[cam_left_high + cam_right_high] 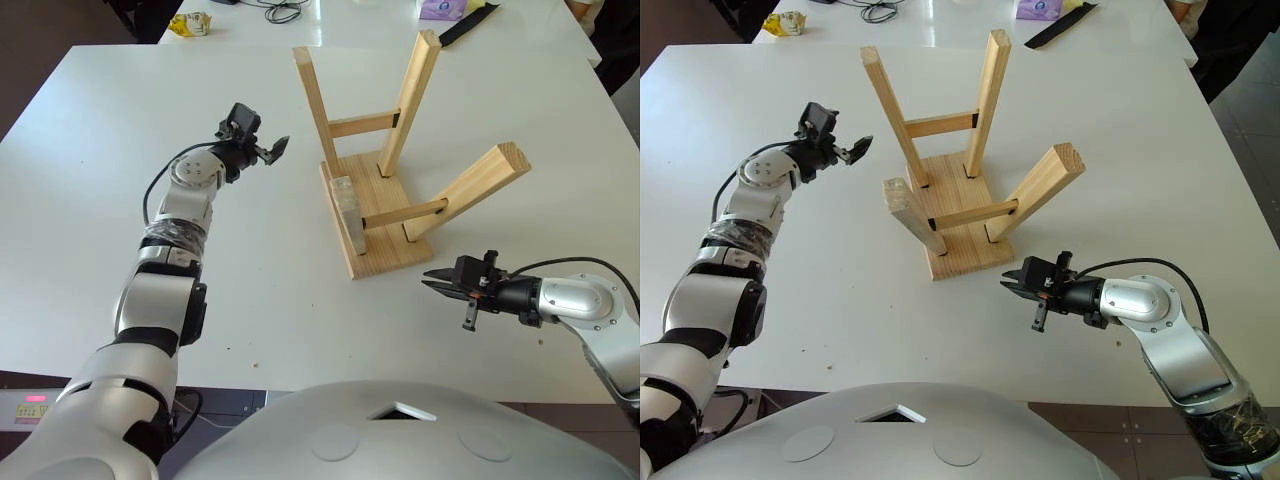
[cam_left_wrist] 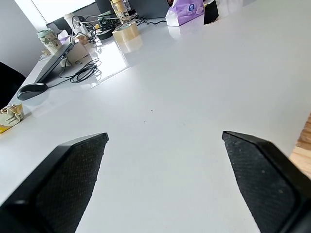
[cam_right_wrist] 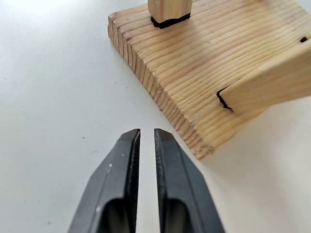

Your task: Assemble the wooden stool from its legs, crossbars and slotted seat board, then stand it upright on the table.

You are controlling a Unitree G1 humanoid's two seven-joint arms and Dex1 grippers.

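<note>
We see the wooden stool (image 1: 412, 95) upside down, its seat board (image 1: 388, 250) just ahead of our right gripper (image 1: 430, 279), which is clenched on nothing. The left gripper (image 1: 272, 150), spread wide and empty, hovers beside the stool's far legs.

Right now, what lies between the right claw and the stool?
Nothing: only bare white table separates the right gripper from the seat board, seen in the right wrist view.

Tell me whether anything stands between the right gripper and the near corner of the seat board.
Nothing visible does. The right gripper is just short of the seat board, its fingers close together, with bare white table between them.
</note>
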